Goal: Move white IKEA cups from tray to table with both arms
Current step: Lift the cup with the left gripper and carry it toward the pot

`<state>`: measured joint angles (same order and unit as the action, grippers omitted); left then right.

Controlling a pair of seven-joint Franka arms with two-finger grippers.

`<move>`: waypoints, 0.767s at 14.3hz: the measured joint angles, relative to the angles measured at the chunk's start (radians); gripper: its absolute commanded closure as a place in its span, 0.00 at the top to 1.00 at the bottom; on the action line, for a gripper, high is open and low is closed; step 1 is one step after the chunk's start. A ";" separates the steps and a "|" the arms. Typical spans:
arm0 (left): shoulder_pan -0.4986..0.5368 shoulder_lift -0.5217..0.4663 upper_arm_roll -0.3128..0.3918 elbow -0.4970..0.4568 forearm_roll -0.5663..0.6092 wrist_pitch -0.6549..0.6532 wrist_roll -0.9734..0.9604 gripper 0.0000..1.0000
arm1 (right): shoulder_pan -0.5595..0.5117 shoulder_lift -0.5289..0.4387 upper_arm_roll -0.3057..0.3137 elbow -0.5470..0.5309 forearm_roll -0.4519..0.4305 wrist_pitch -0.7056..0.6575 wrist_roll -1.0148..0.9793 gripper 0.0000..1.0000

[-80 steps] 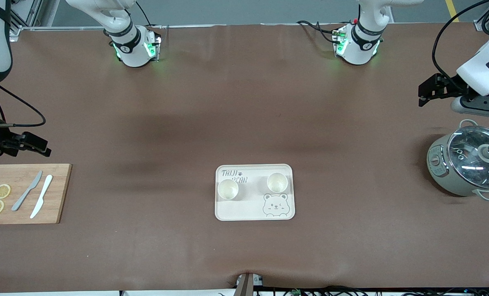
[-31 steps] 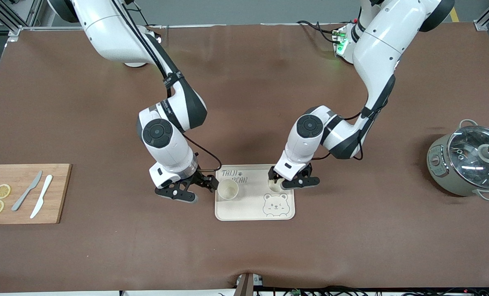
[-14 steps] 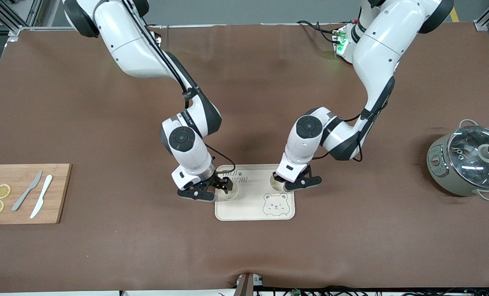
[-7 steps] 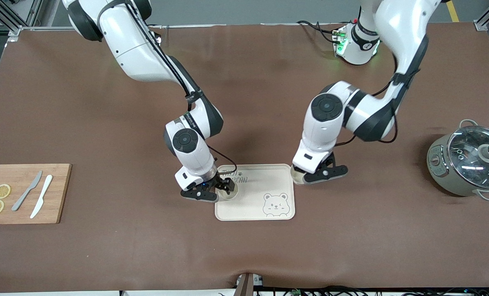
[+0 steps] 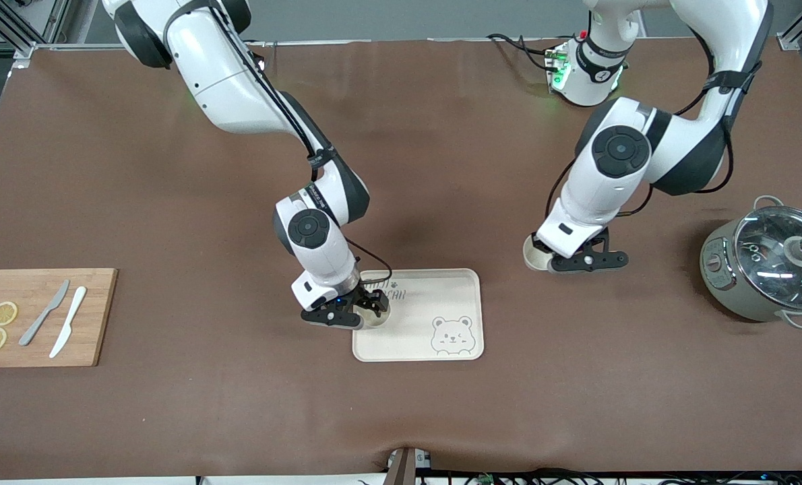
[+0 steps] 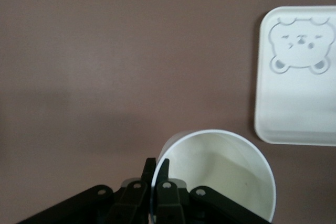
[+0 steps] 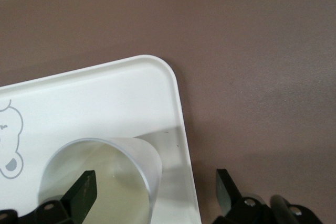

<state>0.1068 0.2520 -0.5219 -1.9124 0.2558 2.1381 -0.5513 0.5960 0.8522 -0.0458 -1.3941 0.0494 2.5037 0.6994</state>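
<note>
One white cup [image 5: 534, 254] hangs from my left gripper [image 5: 554, 261], which is shut on its rim over the bare brown table, off the bear-printed tray [image 5: 441, 296] toward the left arm's end. In the left wrist view the fingers [image 6: 149, 167] pinch the wall of the cup [image 6: 220, 174], with the tray [image 6: 296, 103] off to one side. The other cup [image 5: 377, 316] stands on the tray's corner toward the right arm's end. My right gripper [image 5: 367, 311] is open, astride that cup's wall. In the right wrist view one finger [image 7: 84, 190] is inside the cup [image 7: 105, 177] and one is outside.
A grey pot with a glass lid [image 5: 768, 269] stands at the left arm's end. A wooden cutting board [image 5: 37, 316] with two knives and lemon slices lies at the right arm's end. The brown mat [image 5: 401, 168] covers the table.
My left gripper closed on its cup, lifted it off the tray and carried it toward the left arm's end. My right gripper moved far across the table and came down over the other cup.
</note>
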 measured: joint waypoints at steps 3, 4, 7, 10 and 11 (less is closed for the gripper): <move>0.072 -0.058 0.000 -0.093 -0.082 0.075 0.147 0.00 | 0.000 0.000 -0.001 0.000 0.000 0.001 0.000 0.87; 0.098 -0.079 0.000 -0.138 -0.100 0.113 0.198 0.00 | 0.000 0.000 -0.001 0.000 0.000 0.001 0.000 0.76; 0.178 -0.121 0.000 -0.294 -0.122 0.262 0.324 0.00 | 0.000 0.000 -0.001 0.000 -0.001 0.001 0.000 0.50; 0.240 -0.123 0.000 -0.412 -0.125 0.406 0.410 0.00 | 0.000 0.001 -0.002 0.000 -0.002 0.001 0.000 0.25; 0.259 -0.122 0.000 -0.439 -0.125 0.438 0.434 0.00 | 0.000 0.001 -0.002 0.000 -0.002 0.004 0.000 0.20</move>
<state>0.3656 0.1299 -0.5215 -2.3511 0.1310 2.5759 -0.1169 0.5961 0.8533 -0.0478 -1.3942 0.0474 2.5081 0.6990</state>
